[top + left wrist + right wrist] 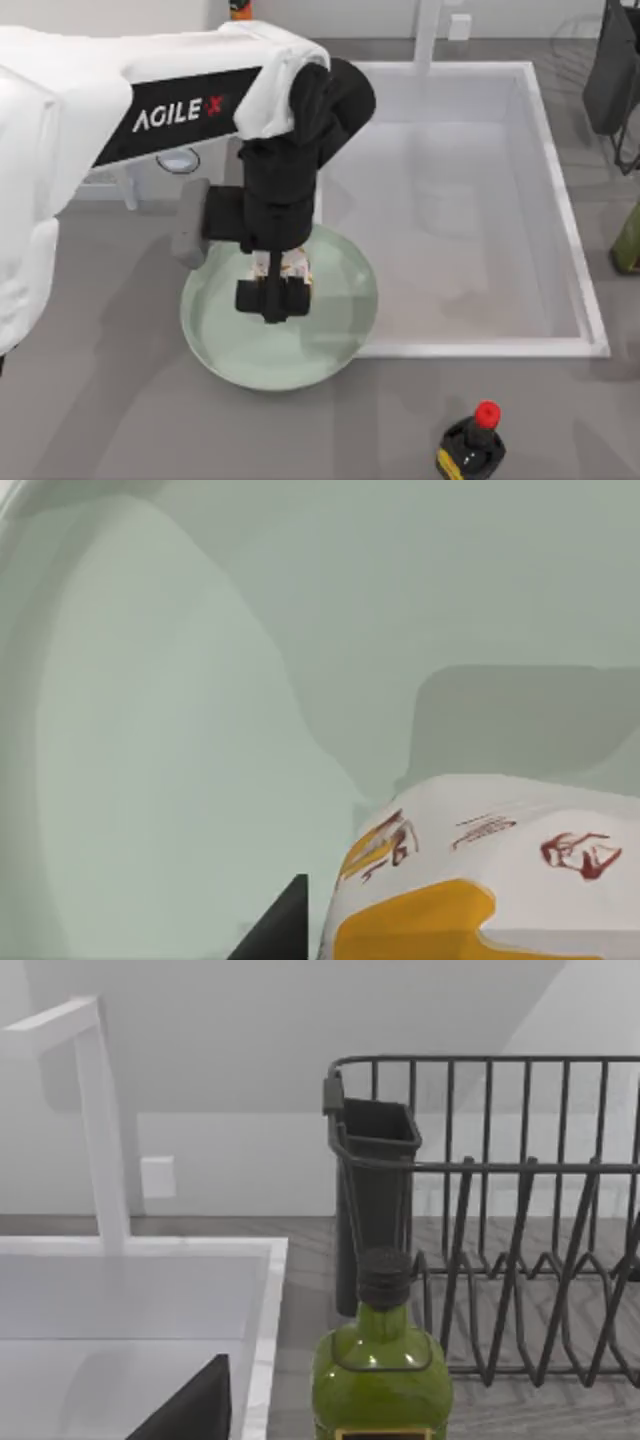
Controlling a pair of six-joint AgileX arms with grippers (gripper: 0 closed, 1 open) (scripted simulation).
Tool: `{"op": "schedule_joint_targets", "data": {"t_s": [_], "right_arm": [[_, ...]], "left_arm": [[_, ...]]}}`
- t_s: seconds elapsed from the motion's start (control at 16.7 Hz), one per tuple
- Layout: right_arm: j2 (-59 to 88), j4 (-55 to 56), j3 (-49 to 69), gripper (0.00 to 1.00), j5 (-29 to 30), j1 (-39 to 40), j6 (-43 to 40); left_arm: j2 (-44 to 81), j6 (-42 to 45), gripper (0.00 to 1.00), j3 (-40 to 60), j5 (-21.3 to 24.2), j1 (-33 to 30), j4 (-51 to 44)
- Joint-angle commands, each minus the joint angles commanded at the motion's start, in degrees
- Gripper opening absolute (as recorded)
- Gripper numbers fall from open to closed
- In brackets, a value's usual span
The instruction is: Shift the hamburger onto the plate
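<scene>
On the grey table, the glossy mint plate overlaps the white sink at its 7 o'clock corner; the left gripper clasps the crumpled paper-wrapped hamburger over the plate's centre; a red-capped bottle stands at the plate's 4 o'clock.

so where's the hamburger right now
In the top view the hamburger sits over the plate, left of the sink basin, at the left pincer; the left wrist view shows its wrapper close against the plate's green surface.
</scene>
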Motion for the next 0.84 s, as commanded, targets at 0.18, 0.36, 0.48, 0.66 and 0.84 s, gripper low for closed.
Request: {"op": "schedule_joint_targets", "data": {"t_s": [0.18,0.36,0.48,0.66,0.84], "right_arm": [[0.0,0.0,0.0,1.0,0.0,0.0,0.0],[0.0,0.0,0.0,1.0,0.0,0.0,0.0],[0.0,0.0,0.0,1.0,0.0,0.0,0.0],[0.0,0.0,0.0,1.0,0.0,0.0,0.0],[0.0,0.0,0.0,1.0,0.0,0.0,0.0]], "left_arm": [[0.0,0.0,0.6,0.0,0.0,0.0,0.0],[0.0,0.0,0.83,0.0,0.0,0.0,0.0],[0.0,0.0,0.98,0.0,0.0,0.0,0.0],[0.0,0.0,1.0,0.0,0.0,0.0,0.0],[0.0,0.0,1.0,0.0,0.0,0.0,0.0]]}}
